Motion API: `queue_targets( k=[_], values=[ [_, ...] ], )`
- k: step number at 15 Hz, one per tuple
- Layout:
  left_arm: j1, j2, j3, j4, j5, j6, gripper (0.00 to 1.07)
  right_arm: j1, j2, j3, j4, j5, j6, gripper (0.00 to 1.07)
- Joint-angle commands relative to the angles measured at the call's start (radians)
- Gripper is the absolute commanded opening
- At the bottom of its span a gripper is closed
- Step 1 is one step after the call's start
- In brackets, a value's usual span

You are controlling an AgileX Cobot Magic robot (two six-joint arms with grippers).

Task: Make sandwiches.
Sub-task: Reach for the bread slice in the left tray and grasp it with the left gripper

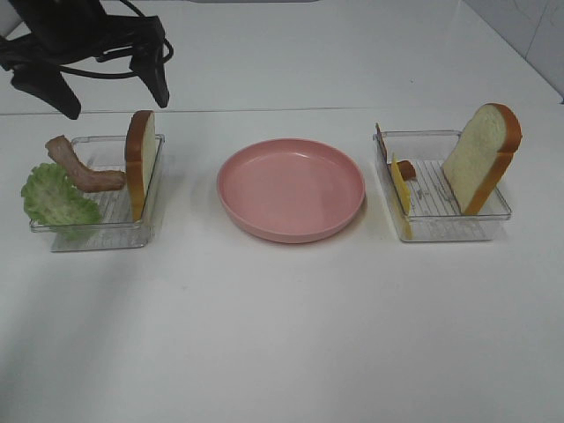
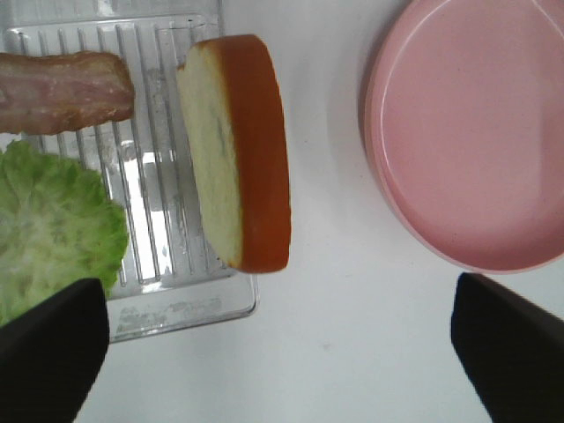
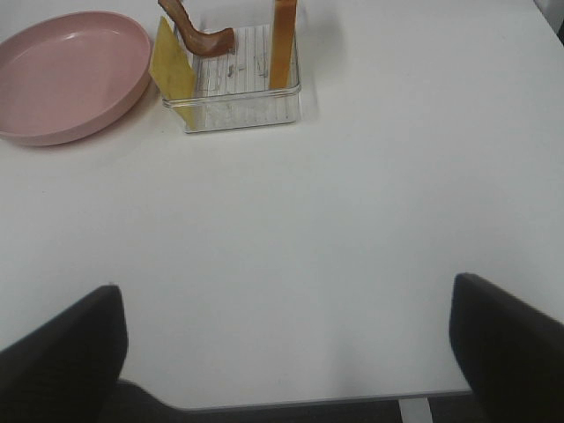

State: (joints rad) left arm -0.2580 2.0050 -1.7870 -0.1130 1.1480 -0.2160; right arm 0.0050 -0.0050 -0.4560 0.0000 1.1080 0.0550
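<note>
Bread slice (image 2: 233, 150) stands on edge in a clear tray (image 2: 167, 300) just beyond the gap of the left gripper's (image 2: 280, 352) wide-spread, empty fingers (image 2: 48, 352), with lettuce (image 2: 48, 229) and bacon (image 2: 62, 88) nearer one finger, while the second slice (image 3: 283, 40), cheese (image 3: 172, 62) and second bacon strip (image 3: 198, 35) sit well beyond the right gripper's (image 3: 282, 352) equally spread, empty fingers.

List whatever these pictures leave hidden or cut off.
- High view: the bacon in the right tray sits mostly behind the cheese.
- Left wrist view: the lettuce is cut by the frame edge and a finger; the plate is cropped too.
- Right gripper: absent from the high view; its own view shows only fingertips.
</note>
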Motion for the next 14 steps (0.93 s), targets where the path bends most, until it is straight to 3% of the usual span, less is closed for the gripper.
queue_targets(
  k=[1,4,7,10,11,13,14],
  values=[
    [-0.005,0.09,-0.077,0.01,0.037,-0.014,1.02,-0.004,-0.029,0.002,0.0,-0.004,-0.002,0.96],
    [-0.005,0.213,-0.158,0.011,0.024,-0.011,1.02,-0.004,-0.029,0.002,0.0,-0.004,-0.002,0.96],
    [-0.005,0.256,-0.164,0.022,-0.015,0.002,1.02,-0.004,-0.029,0.002,0.0,-0.004,-0.002,0.96],
    [-0.003,0.279,-0.164,0.059,-0.03,0.002,0.94,-0.004,-0.029,0.002,0.0,-0.004,-0.002,0.96],
    [-0.003,0.281,-0.164,0.059,-0.031,0.001,0.88,-0.004,-0.029,0.002,0.0,-0.004,-0.002,0.96],
    [-0.003,0.281,-0.164,0.059,-0.034,-0.004,0.48,-0.004,-0.029,0.002,0.0,-0.004,-0.002,0.96],
    [-0.003,0.281,-0.164,0.059,-0.035,-0.004,0.39,-0.004,-0.029,0.002,0.0,-0.004,-0.002,0.96]
  ],
)
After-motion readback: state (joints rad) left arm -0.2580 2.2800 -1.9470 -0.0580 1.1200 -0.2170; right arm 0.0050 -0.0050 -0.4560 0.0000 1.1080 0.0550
